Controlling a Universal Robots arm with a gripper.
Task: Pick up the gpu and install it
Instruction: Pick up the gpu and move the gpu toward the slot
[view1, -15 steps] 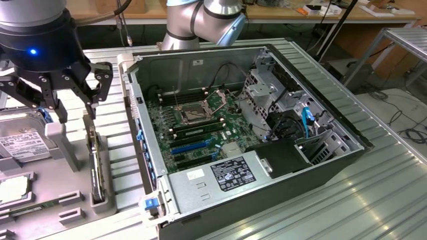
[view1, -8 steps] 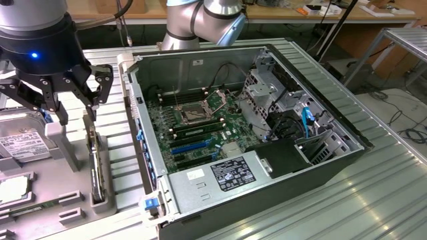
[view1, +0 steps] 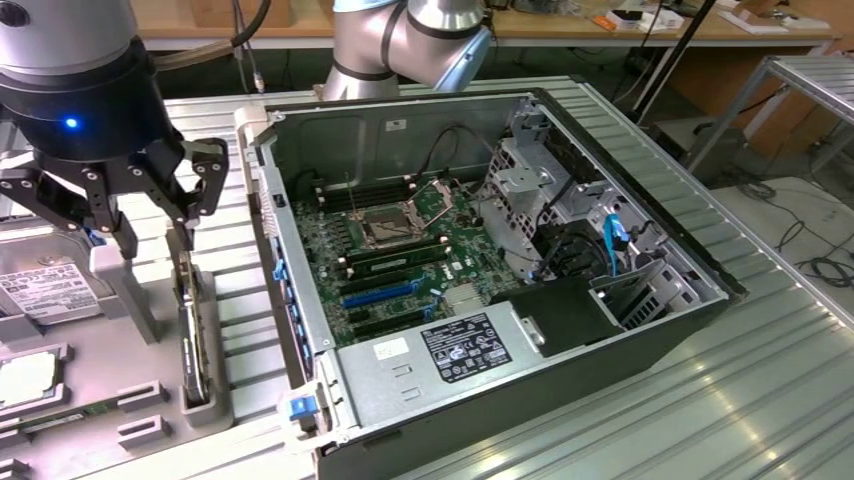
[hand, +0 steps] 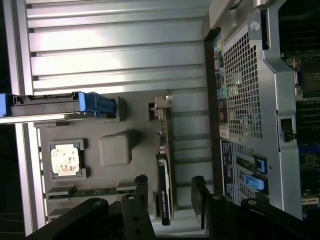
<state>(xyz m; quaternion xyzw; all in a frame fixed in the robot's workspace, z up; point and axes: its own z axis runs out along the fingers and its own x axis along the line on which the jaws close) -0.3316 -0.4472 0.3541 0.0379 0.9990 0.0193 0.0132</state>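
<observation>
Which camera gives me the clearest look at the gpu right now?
Wrist view: the gpu shows full length, bracket to black cooler, between the open hand's fingers. The exterior view gives just a thin upright edge in the gray tray beneath the hand.

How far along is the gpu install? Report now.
Done: nothing yet; the gpu stands on edge in the gray tray. In hand: the gripper hangs open over it, a finger either side. Left: gripping, lifting and seating it in the open computer case.
</observation>
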